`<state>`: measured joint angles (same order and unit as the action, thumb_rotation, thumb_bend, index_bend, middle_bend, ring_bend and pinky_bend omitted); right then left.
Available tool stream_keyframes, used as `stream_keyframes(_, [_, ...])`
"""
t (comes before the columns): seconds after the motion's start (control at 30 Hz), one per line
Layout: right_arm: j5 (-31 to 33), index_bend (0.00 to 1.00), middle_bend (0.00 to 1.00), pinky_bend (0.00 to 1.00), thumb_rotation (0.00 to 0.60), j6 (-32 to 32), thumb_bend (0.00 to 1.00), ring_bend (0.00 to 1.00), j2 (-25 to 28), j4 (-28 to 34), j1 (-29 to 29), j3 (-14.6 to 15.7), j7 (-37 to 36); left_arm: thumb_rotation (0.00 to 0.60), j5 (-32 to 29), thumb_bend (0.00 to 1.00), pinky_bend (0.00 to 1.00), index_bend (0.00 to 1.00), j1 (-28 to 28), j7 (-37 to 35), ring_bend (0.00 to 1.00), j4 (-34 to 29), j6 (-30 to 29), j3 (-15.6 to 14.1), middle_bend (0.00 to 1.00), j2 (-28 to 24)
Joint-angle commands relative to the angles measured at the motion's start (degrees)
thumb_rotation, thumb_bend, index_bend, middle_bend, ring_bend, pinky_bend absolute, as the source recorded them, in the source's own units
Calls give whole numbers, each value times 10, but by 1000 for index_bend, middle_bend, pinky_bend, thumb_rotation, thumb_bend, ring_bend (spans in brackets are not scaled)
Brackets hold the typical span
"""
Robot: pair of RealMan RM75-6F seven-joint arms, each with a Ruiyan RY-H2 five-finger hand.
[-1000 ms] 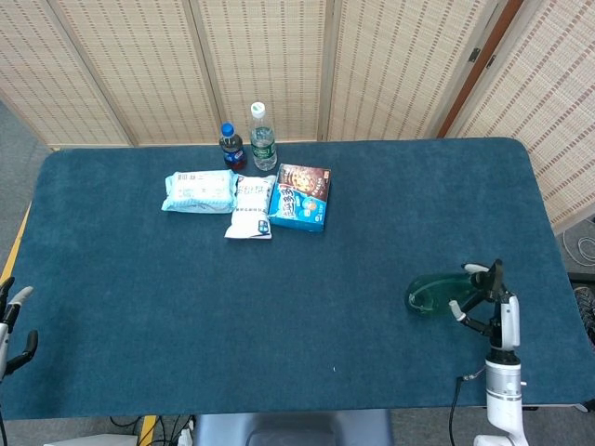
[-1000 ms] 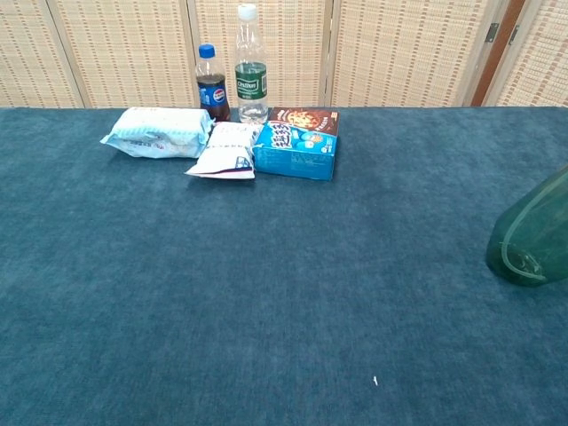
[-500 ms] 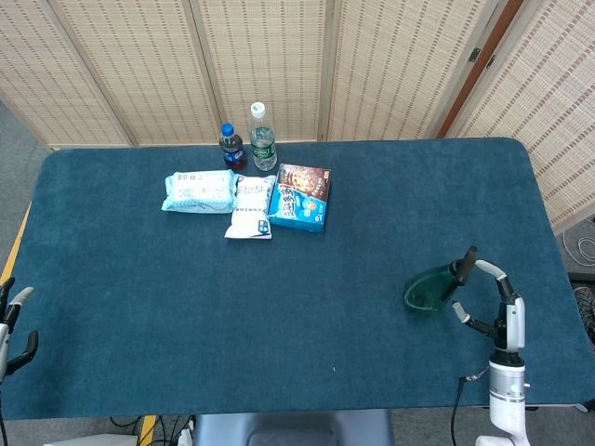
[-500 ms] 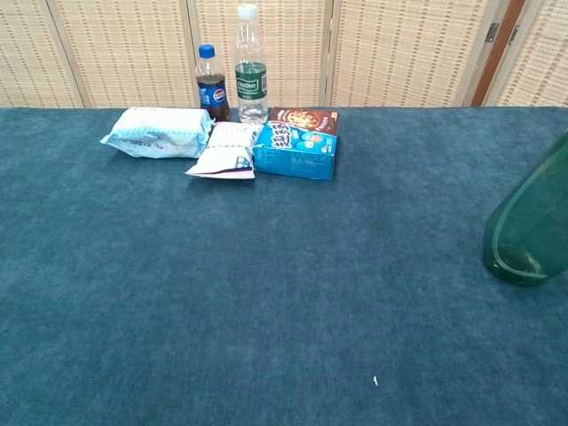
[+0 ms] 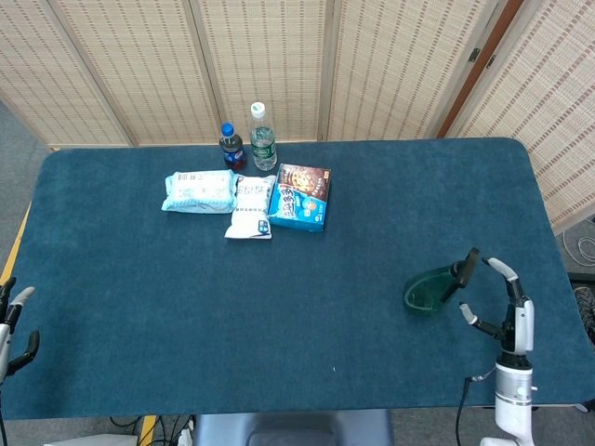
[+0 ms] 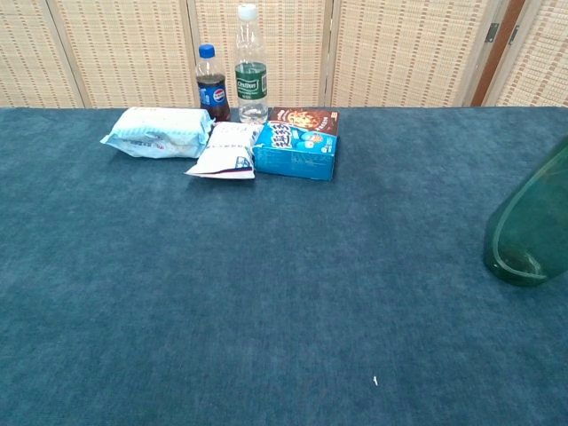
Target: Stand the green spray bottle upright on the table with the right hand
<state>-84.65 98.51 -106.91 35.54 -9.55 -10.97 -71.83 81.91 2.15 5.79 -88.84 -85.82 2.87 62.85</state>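
Note:
The green spray bottle [image 5: 429,289] stands on its base near the table's right front, its black nozzle pointing up and right. In the chest view the green spray bottle [image 6: 531,229] shows at the right edge, cut off at the top, with its base on the cloth. My right hand [image 5: 503,299] is just right of the bottle, fingers spread, with a small gap to the nozzle and nothing in its grasp. My left hand [image 5: 13,321] hangs off the table's front left corner, fingers apart and empty. Neither hand shows in the chest view.
At the back left of the blue table [image 5: 186,307] stand a cola bottle [image 5: 231,147] and a water bottle [image 5: 263,137]. In front of them lie a pale blue packet [image 5: 199,190], a white pouch [image 5: 251,207] and a blue biscuit box [image 5: 302,196].
The bottle was tipped up from leaning to standing while my right hand held it. The hand has since let go and drawn back to the right. The left hand stayed put.

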Motion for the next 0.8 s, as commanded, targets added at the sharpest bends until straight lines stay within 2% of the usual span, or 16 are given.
stream_keyframes(0.03, [0,243,268,178,600,7,96,190,10,13,4,-2,5,600,0,453,0,133,0,2,0,-2,0,0,11,0])
stream_keyframes(0.23, [0,232,264,177,600,6,97,185,36,50,15,2,36,600,2,454,0,133,-2,9,0,-8,-3,-2,11,0])
stream_keyframes(0.43, [-8,230,256,177,600,3,104,176,75,90,38,24,111,600,6,454,0,133,-3,19,0,-19,-9,-2,11,-3])
stream_keyframes(0.63, [-26,230,256,177,600,9,109,173,156,172,61,49,260,600,13,454,0,133,1,29,0,-31,-12,0,11,-4])
stream_keyframes(0.8, [-23,231,256,177,600,-30,119,168,260,282,75,72,438,600,14,454,0,133,4,32,0,-38,-12,3,11,-4])
